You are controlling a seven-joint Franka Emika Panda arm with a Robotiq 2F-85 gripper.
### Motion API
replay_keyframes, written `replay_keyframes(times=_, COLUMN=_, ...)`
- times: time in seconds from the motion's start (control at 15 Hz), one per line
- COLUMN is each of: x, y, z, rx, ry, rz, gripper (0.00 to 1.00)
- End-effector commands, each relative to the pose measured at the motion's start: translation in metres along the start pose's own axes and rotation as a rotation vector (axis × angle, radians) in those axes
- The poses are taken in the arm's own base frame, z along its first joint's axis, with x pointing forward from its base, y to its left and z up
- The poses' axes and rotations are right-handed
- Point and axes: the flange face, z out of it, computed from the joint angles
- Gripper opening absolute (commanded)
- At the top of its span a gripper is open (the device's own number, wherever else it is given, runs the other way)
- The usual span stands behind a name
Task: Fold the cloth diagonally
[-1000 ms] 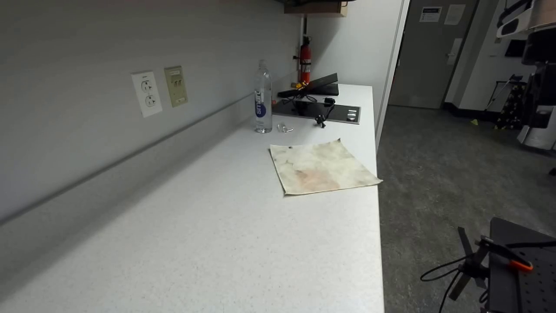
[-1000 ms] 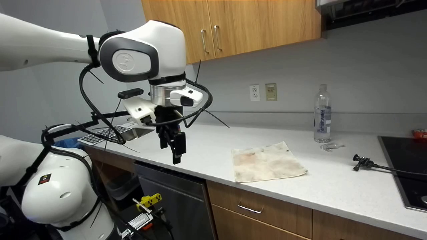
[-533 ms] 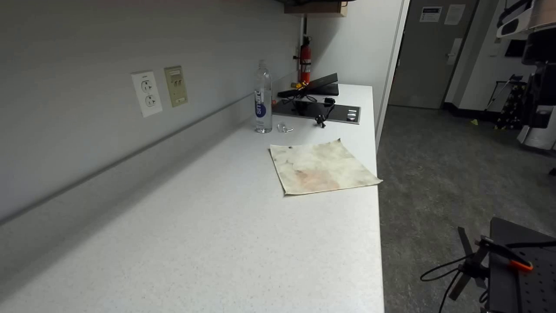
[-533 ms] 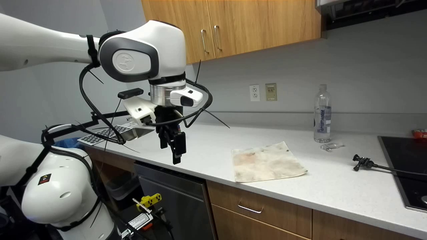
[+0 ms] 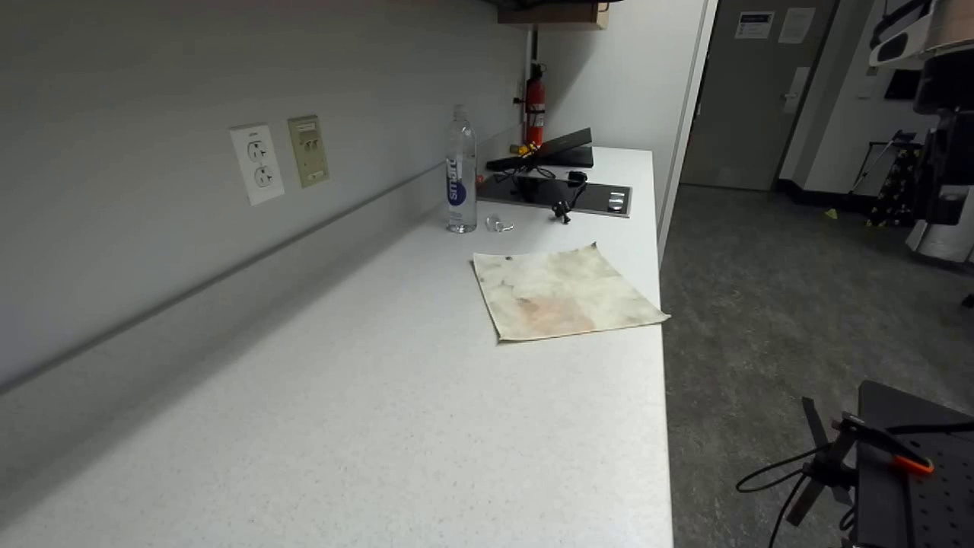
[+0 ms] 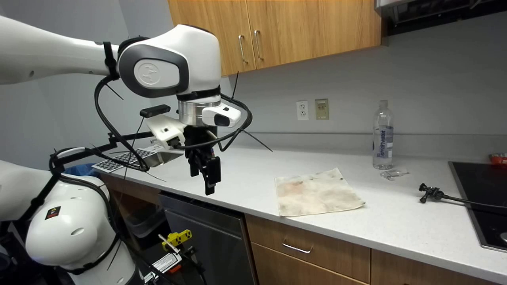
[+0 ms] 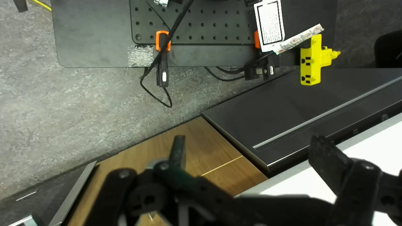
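Note:
The pale cream cloth with reddish and greenish stains lies spread out, unfolded, on the white counter in both exterior views (image 5: pixel 563 293) (image 6: pixel 317 194). One corner tips up slightly at its back. Another corner reaches the counter's front edge. My gripper (image 6: pixel 202 182) hangs pointing down in front of the counter edge, to the left of the cloth and apart from it in that exterior view. In the wrist view my gripper (image 7: pixel 249 139) has its fingers wide apart with nothing between them. The cloth is out of view in the wrist view.
A water bottle (image 6: pixel 383 138) stands behind the cloth, with a small clear plastic piece (image 6: pixel 394 173) beside it. A black clamp with cable (image 6: pixel 431 193) and a cooktop (image 6: pixel 481 198) lie to the right. Wooden cabinets (image 6: pixel 309 27) hang above. A yellow power outlet block (image 7: pixel 311 61) is below.

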Motion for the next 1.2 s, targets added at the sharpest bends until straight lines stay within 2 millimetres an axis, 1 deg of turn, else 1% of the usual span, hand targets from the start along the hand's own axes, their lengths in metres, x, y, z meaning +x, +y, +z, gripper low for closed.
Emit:
replay_keyframes(times=0.0, x=0.000, y=0.001, z=-0.002, rx=-0.029, ry=0.012, rz=0.034, gripper=1.00)
replay_keyframes(times=0.07, x=0.000, y=0.000, z=-0.001, rx=-0.003, ry=0.000, rz=0.007, gripper=1.00)
replay_keyframes(times=0.6, x=0.000, y=0.000, z=-0.001, rx=-0.013, ry=0.000, rz=0.019, gripper=1.00)
replay_keyframes(times=1.0, x=0.001, y=0.000, z=-0.002, rx=-0.041, ry=0.002, rz=-0.009, gripper=1.00)
replay_keyframes(times=1.07, x=0.045, y=-0.042, z=-0.033, rx=-0.036, ry=0.001, rz=-0.027, gripper=1.00)
replay_keyframes(times=1.13, x=0.049, y=-0.049, z=-0.036, rx=-0.034, ry=0.009, rz=-0.034, gripper=1.00)
